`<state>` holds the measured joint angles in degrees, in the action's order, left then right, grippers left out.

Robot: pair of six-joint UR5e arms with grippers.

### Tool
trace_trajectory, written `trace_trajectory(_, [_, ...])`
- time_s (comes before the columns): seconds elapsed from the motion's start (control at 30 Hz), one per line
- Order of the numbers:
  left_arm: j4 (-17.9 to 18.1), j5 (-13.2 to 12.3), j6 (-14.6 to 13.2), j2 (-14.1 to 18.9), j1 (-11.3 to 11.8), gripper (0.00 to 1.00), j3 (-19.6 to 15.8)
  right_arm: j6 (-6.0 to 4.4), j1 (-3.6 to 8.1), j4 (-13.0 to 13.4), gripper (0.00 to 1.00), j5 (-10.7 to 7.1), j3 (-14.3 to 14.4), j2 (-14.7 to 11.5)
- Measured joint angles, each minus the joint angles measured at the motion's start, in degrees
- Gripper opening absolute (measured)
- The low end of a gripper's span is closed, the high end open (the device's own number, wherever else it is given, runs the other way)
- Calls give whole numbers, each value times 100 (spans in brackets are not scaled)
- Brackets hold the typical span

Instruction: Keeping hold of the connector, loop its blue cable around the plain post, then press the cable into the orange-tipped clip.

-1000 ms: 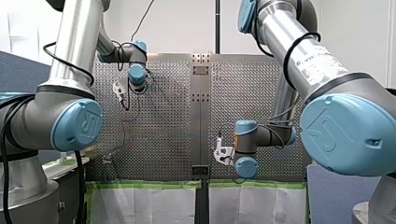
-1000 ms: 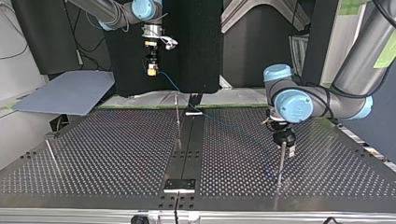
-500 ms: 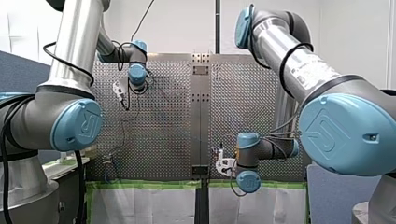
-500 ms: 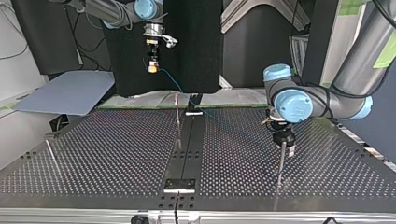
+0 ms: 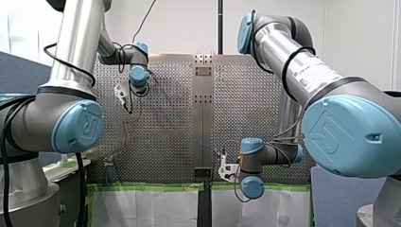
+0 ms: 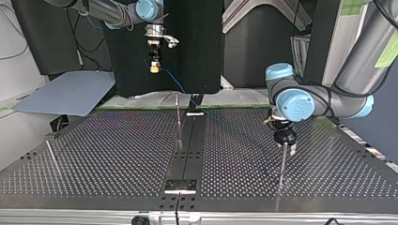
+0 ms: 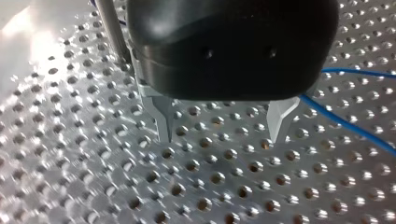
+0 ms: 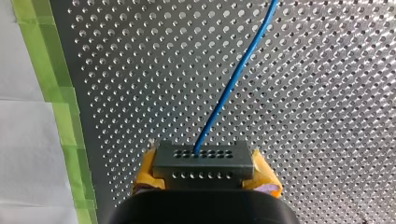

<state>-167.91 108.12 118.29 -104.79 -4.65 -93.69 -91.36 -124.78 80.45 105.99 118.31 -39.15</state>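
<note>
The right gripper (image 8: 203, 172) is clenched on the grey connector (image 8: 201, 161), with a yellow pad (image 8: 264, 176) pressed against each end. It hangs above the perforated table (image 8: 327, 116) near the green tape (image 8: 56, 93) along the edge. The blue cable (image 8: 233, 79) leaves the connector's face and runs away across the holes. The left gripper (image 7: 222, 135) sits low over the plate, its metal fingers (image 7: 163, 119) spread with nothing between them. A thin metal post (image 7: 112, 32) stands just beside one finger, and the cable passes on the other side.
</note>
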Motion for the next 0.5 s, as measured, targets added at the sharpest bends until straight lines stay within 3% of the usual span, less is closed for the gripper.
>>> trace_trajectory(0.27, [407, -437, 471, 0, 160, 100, -387, 2, -1, -25, 0, -21, -27, 2])
trace_trajectory(0.5, [520, -828, 863, 3, 361, 100, -624, 2, -2, -43, 0, -25, -48, 2])
